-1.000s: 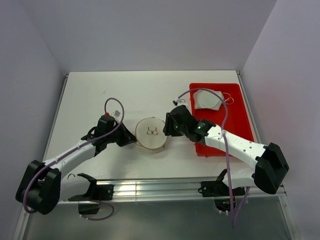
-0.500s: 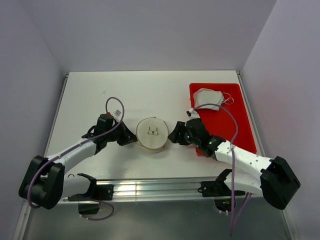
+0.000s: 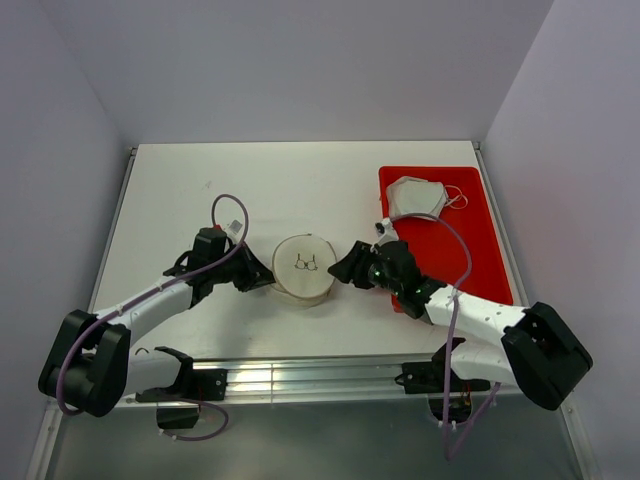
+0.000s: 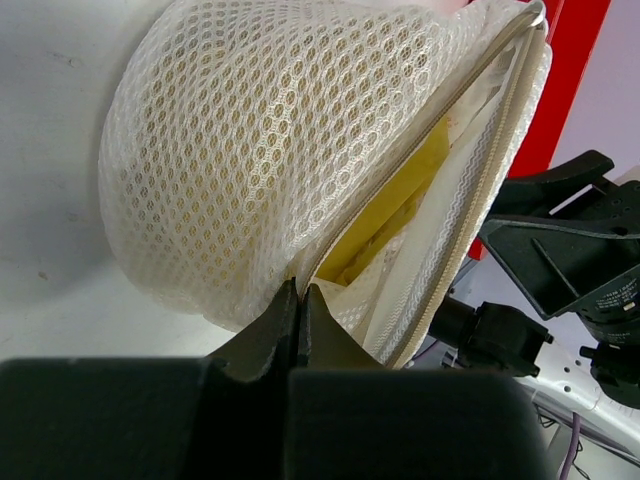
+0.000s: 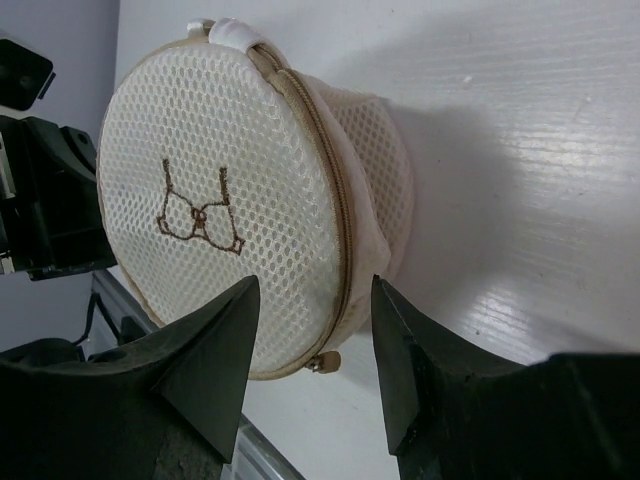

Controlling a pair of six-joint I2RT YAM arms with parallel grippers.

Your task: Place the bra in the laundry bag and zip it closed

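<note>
Pinching the laundry bag [image 3: 305,267] at its left rim, the left gripper [image 4: 300,305] is clamped on the mesh. The drum sits mid-table, round face up and axis vertical, with the bra [image 4: 390,215] inside. The right gripper [image 3: 345,272] hovers spread beside its right edge.

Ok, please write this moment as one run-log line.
bra: inside bag | bag: partly unzipped | left jaws: shut on bag edge | right jaws: open, facing bag
</note>
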